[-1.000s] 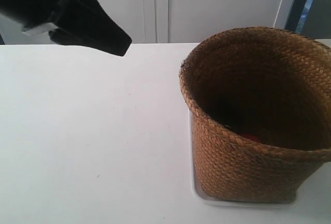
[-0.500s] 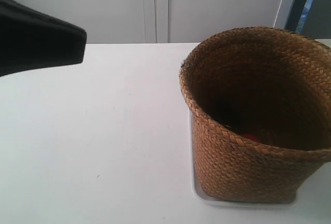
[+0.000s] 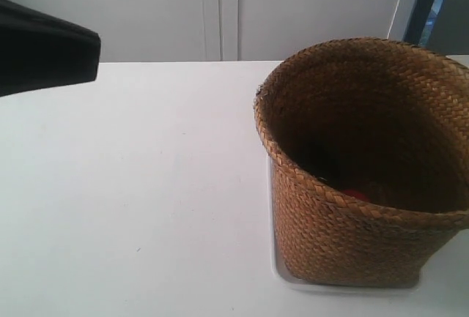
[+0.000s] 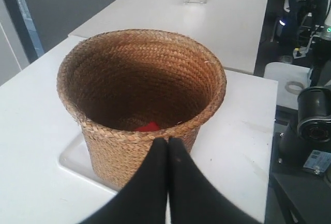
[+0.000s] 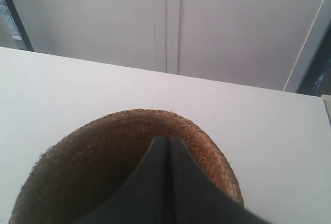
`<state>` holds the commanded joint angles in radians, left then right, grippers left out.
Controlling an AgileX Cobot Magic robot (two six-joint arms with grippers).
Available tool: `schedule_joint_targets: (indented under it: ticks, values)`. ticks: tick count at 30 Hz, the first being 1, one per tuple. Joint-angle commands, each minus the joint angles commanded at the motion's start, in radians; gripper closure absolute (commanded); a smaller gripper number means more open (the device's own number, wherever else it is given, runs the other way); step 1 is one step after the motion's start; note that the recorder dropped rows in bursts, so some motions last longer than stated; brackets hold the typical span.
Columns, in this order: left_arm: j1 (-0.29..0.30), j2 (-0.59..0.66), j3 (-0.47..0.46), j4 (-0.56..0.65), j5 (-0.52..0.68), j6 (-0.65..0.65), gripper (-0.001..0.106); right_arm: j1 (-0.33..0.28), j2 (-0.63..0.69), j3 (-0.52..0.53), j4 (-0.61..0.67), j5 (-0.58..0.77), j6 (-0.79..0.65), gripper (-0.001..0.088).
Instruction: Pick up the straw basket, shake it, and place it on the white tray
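Hovering empty, both end effectors [image 4: 167, 142] [image 5: 166, 141] are fully closed.

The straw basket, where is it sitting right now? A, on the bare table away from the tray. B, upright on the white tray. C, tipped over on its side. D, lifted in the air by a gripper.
B: the straw basket stands upright, and the rim of the white tray shows from under its base in both the exterior and left wrist views.
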<state>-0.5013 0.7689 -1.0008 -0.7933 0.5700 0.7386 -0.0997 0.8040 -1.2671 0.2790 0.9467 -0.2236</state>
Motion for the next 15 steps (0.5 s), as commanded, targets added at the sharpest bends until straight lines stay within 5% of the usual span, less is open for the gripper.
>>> schedule_joint_targets:
  ticks: [15]
  values:
    - [0.023,-0.048,0.040,0.066,-0.157,0.002,0.105,0.000,0.001,0.000,-0.002,0.000,0.000,0.0868]
